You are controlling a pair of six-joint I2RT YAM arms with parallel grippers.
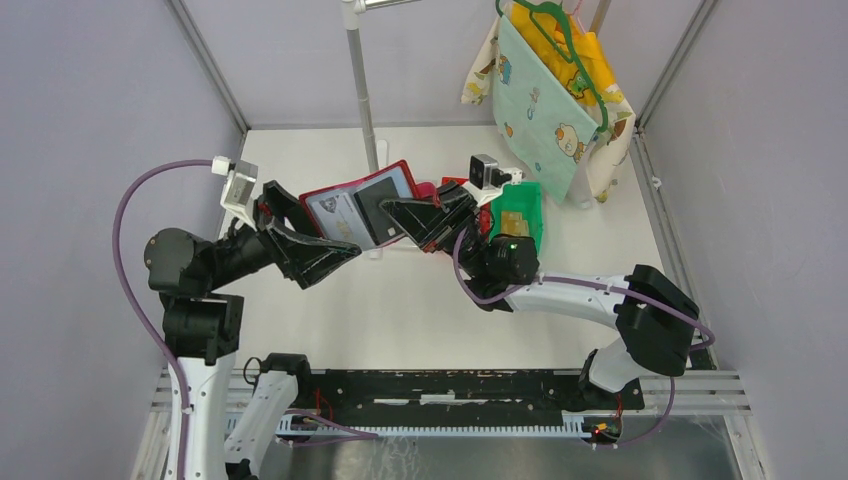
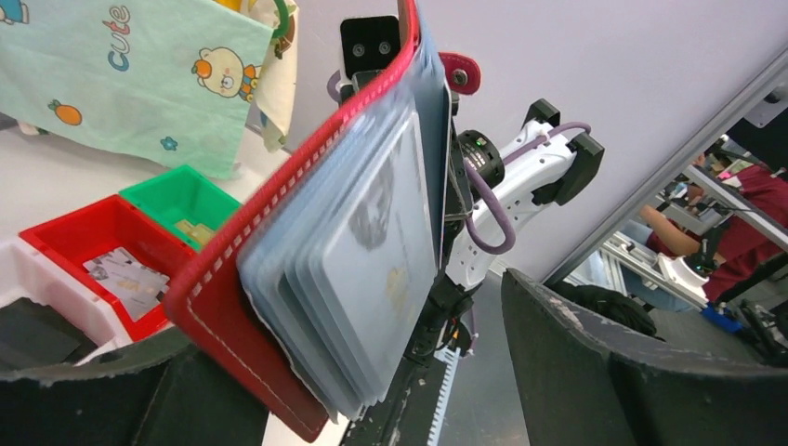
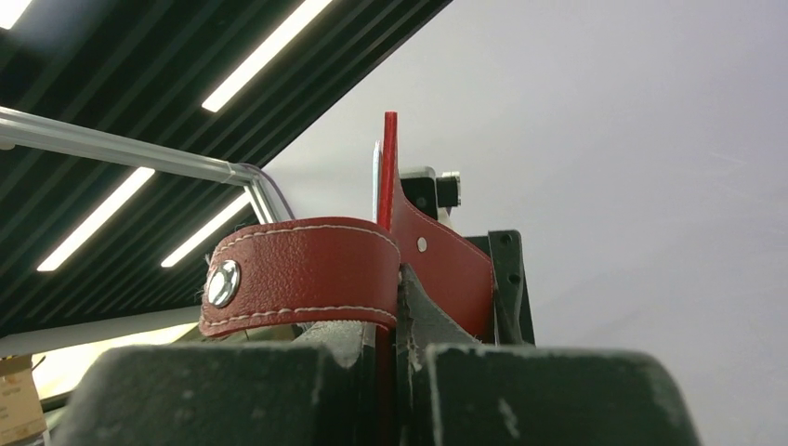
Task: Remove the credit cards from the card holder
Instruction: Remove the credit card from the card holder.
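Your right end effector (image 3: 390,376) is pressed together on the card holder (image 1: 345,205). It pinches the red cover at its right end, just by the closing tab (image 3: 297,283). The tab, w/ its silver snap, curls over the finger on the left of the wrist view. Your left end effector (image 1: 333,262) is spread wide and grips nothing. In its wrist view the holder's lower corner hangs btwn the two fingers, nearer the left one; can't tell if it touches there. So the holder is up off the bench (image 1: 420,310), btwn the two end effectors, held by the right one.

Holder is open, long axis approx left-right across the top view, right end a bit farther from the arm bases. Its inner face is turned up and toward the left arm. Outside is a dark red stitched cover, inside a stack of clear greyish-blue sleeves. The front sleeve shows a pale card w/ a small gold mark. Tan credit cards (image 1: 515,222) lie in the green bin (image 1: 535,195) beyond the right wrist. A red bin (image 2: 56,237) next to it holds greyish cards.
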